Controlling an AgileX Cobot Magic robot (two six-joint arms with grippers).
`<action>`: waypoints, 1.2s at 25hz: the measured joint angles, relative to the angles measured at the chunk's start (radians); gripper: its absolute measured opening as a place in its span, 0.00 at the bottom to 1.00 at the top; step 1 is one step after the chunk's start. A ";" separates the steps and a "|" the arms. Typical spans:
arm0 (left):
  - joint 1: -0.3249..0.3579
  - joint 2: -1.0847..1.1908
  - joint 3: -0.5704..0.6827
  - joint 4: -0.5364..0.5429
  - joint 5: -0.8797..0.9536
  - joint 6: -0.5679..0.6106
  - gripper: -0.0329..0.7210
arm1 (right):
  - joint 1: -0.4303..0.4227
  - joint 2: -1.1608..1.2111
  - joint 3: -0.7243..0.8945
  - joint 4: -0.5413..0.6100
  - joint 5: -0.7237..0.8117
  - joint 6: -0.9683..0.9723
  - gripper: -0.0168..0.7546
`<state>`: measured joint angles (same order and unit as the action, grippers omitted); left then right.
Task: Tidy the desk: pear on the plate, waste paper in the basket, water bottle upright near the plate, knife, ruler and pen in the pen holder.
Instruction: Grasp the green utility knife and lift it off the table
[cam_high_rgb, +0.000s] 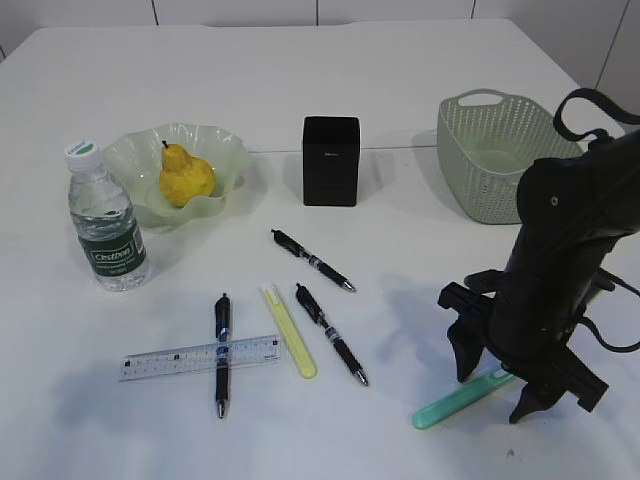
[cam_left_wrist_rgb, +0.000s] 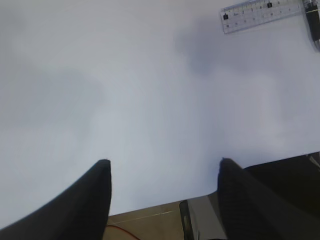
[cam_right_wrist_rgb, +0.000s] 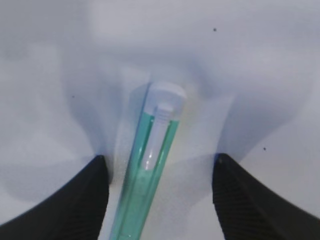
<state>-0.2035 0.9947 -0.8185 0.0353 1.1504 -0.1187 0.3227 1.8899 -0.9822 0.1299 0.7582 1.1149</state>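
Pear (cam_high_rgb: 186, 178): in the plate (cam_high_rgb: 226, 150), upright, stem up; left half of the tabletop (cam_high_rgb: 400, 80), toward the far edge.
Water bottle (cam_high_rgb: 106, 222): upright, white cap on, just beside the plate on its near-left side.
Pen holder (cam_high_rgb: 331, 161): mid-tabletop, right of the plate, standing apart from both plate and basket.
Basket (cam_high_rgb: 492, 152): toward the far right corner, handles up; contents not discernible.
Ruler (cam_high_rgb: 200, 357): flat near the front edge, left of centre; crossed by a black pen (cam_high_rgb: 222, 353) lying over it; end also visible top right in the left wrist view (cam_left_wrist_rgb: 262, 13).
Other pens: two black ones (cam_high_rgb: 313, 260) (cam_high_rgb: 331, 333) lying loose near mid-tabletop.
Yellow knife (cam_high_rgb: 289, 330): flat between the ruler's right end and the nearer black pen.
Green knife (cam_right_wrist_rgb: 150, 165): flat near the front right corner, straddled by the right gripper (cam_high_rgb: 488, 376).
Right gripper: jaws wide, one either side of the green knife, not closed on it.
Left gripper (cam_left_wrist_rgb: 165, 172): jaws wide, holding nothing, above bare tabletop at the front edge.
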 joint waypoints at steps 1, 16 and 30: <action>0.000 0.000 0.000 0.000 0.002 0.000 0.66 | 0.000 0.000 0.000 0.000 0.002 0.000 0.69; 0.000 0.000 0.000 0.000 0.036 0.000 0.66 | 0.000 0.000 0.000 0.000 -0.009 -0.002 0.38; 0.000 0.000 0.000 0.000 0.042 0.000 0.66 | 0.000 0.002 0.000 0.000 -0.013 -0.004 0.25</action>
<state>-0.2035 0.9947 -0.8185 0.0353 1.1927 -0.1187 0.3227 1.8915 -0.9822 0.1299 0.7457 1.1112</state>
